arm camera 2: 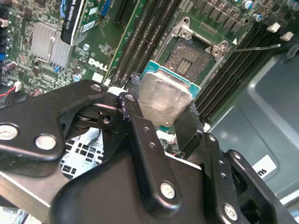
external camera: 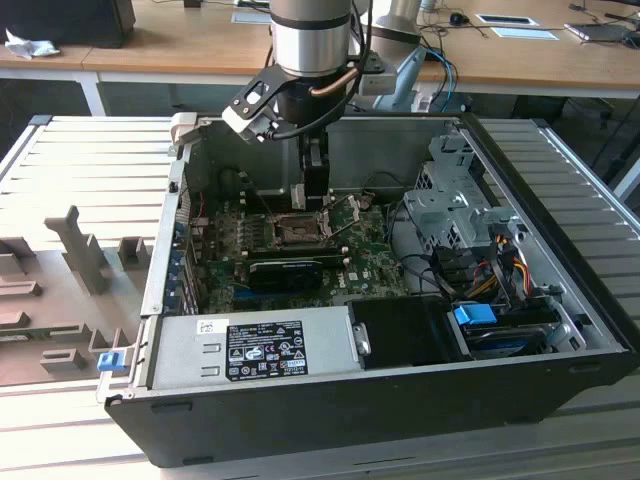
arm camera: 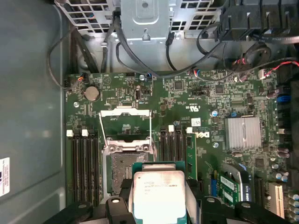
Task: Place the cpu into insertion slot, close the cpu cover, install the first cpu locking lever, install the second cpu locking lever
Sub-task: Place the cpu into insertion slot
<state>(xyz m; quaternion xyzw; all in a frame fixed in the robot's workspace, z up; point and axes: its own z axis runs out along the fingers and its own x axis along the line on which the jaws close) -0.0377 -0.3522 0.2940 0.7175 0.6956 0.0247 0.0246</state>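
Observation:
My gripper (arm camera 2: 161,108) is shut on the cpu (arm camera 2: 164,99), a flat square chip with a silvery top on a green rim, pinched at two opposite edges by the black fingers (arm camera 2: 133,116). In both wrist views the cpu (arm camera: 159,193) hangs above the board, partly overlapping the insertion slot (arm camera: 120,175), a dark square socket with a metal rim (arm camera 2: 194,55). The cpu cover (arm camera: 125,122) stands swung open beyond the socket. A thin locking lever (arm camera 2: 257,47) sticks out free beside it. In the exterior view the gripper (external camera: 313,195) hovers just over the socket (external camera: 298,233) inside the open computer case.
A long black card (external camera: 285,268) lies just in front of the socket, with memory slots (arm camera: 86,163) on both sides. A silver heatsink (arm camera: 243,132), a drive cage (external camera: 450,200), loose cables (external camera: 500,262) and the power supply (external camera: 260,345) crowd the case. Grey fixtures (external camera: 80,250) stand on the ridged table.

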